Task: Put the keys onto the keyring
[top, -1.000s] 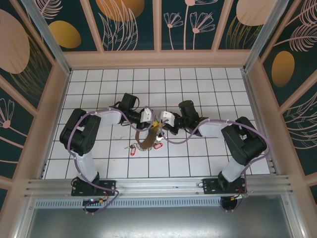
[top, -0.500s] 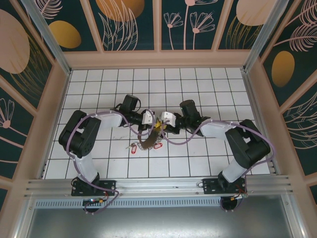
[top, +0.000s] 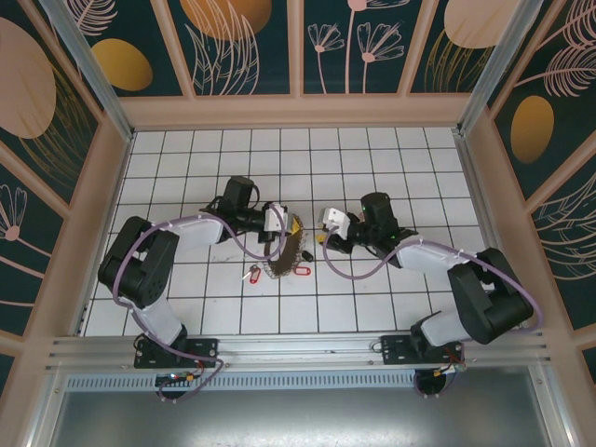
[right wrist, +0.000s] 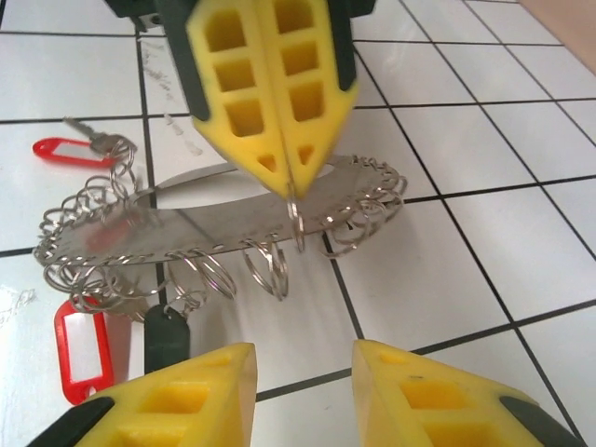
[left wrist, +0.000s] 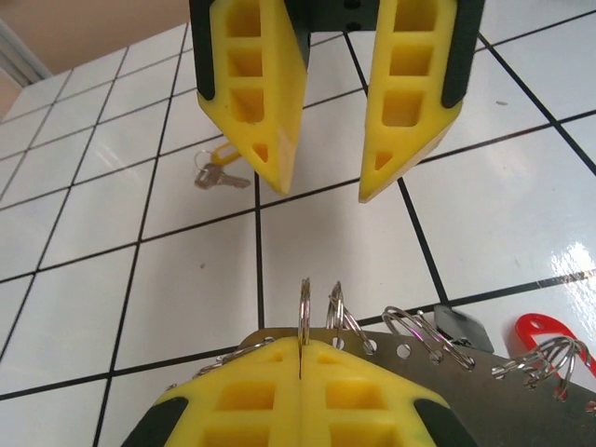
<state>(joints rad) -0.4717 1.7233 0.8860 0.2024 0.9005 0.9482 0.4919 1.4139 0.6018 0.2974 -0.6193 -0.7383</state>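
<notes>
Nothing new is threaded yet: the keys [left wrist: 212,173] lie loose on the surface [left wrist: 326,251], the right pincer [right wrist: 303,361] is part-open and empty, and the left pincer [left wrist: 300,346] is clamped on the keyring [right wrist: 186,228].

**Layout of items on the tiled table**

The keyring [top: 282,253] sits near the middle of the table [top: 391,158], between the two arms. The left gripper [left wrist: 300,346] meets it at the rim, fingertips pressed together on a wire loop there. The right gripper [left wrist: 321,191] faces it from the opposite side, apart from the rim, with bare tile between them. The keys [left wrist: 214,169] lie flat on the table just behind one right finger, clear of the keyring. At the keyring's near edge lie one tagged key [top: 300,271] on its right and a second tagged key [top: 251,277] on its left.
</notes>
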